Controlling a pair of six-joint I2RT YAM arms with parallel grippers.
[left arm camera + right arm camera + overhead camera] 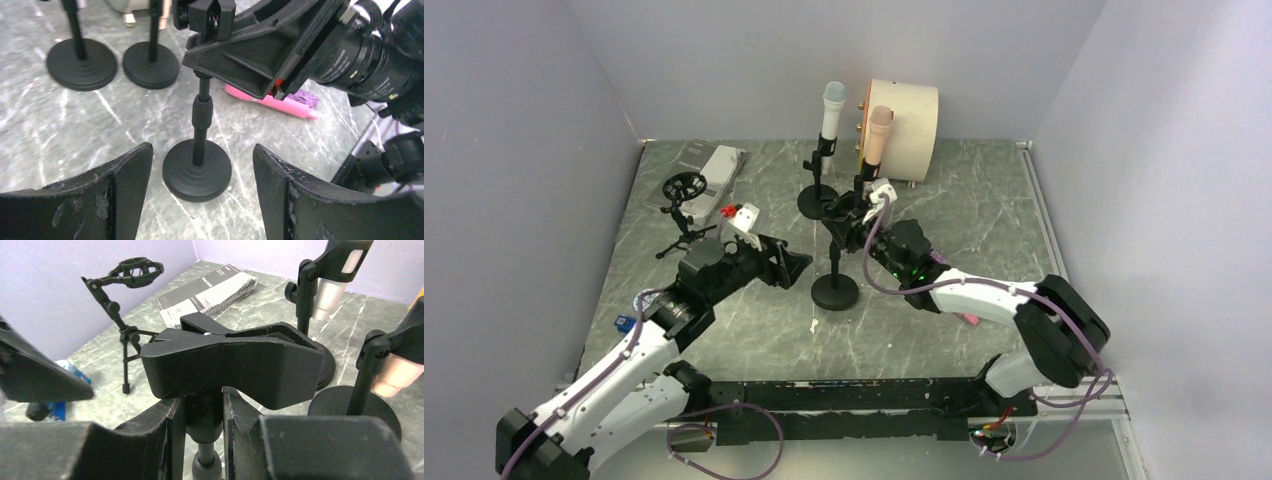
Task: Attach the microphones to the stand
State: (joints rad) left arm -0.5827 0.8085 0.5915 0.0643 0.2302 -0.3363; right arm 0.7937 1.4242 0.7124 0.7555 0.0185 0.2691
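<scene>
A white microphone with a pale-blue head (832,110) and a peach microphone (879,135) each stand upright in a clip on a round-based stand at the back. A third stand (835,290) in front of them has an empty black clip (230,362). My right gripper (202,400) is shut on the neck just under that clip. My left gripper (202,149) is open, raised beside this stand, its fingers (125,185) apart and holding nothing, the round base (197,170) just beyond them. A pink microphone (270,102) and a purple glitter one (305,97) lie on the table under my right arm.
A black tripod with a shock mount (686,188) and a grey booklet (714,165) lie at the back left. A cream round box (909,125) stands behind the peach microphone. A small blue item (624,321) lies by my left arm. Walls close three sides.
</scene>
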